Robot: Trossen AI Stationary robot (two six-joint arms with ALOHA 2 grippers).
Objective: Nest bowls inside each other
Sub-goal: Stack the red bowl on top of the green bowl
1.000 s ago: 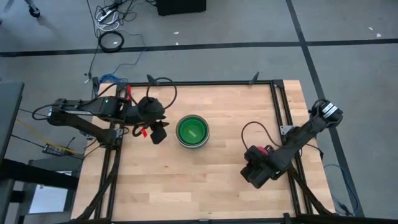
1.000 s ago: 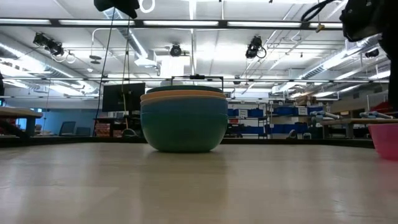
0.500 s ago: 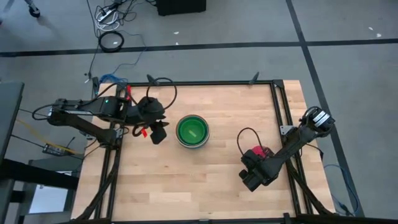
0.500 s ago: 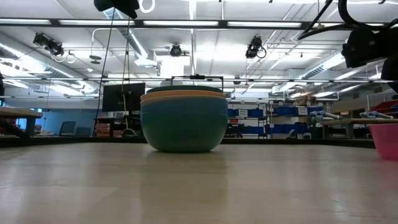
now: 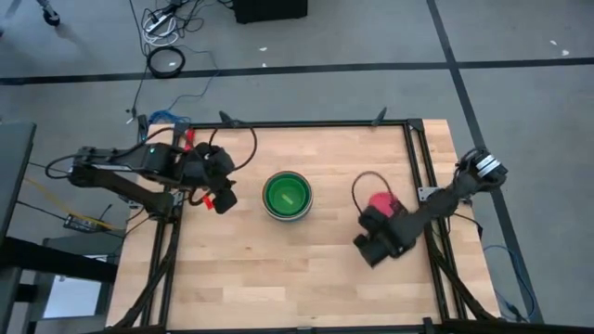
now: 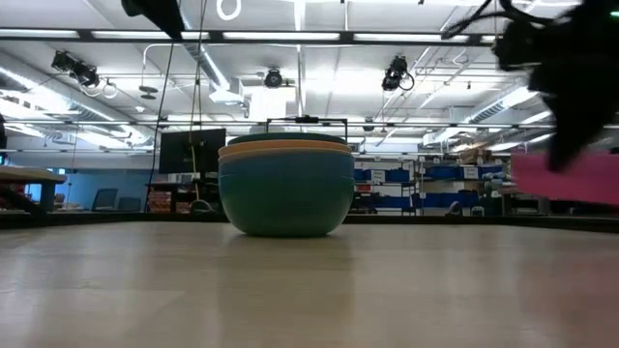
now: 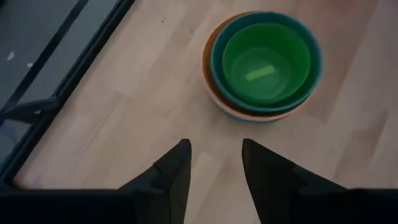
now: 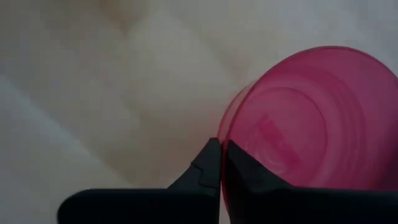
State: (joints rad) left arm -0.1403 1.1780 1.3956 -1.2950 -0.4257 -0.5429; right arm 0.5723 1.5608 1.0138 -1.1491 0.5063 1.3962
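A stack of nested bowls stands on its base at the table's middle. The innermost is green, inside a teal one and an orange one; in the low view the outer wall is blue-teal. A pink-red bowl hangs right of the stack, clear of the table in the low view, with my right gripper shut on it. My left gripper hovers open left of the stack, holding nothing. My right gripper pinches the pink-red bowl's rim between its two fingers, one finger inside the bowl and the other outside. The fingers slant down from the table's near right side. The bowl hangs tilted, lifted clear of the table.
A black frame runs along the table's edges. Bare wood lies between the stack and the pink-red bowl and along the near side. Cables lie on the floor beyond the far edge.
My right gripper has shut on the pink-red bowl's rim and carried it up off the table, toward the stack and the far edge. My left gripper has drawn back a little toward the table's left edge, still open.
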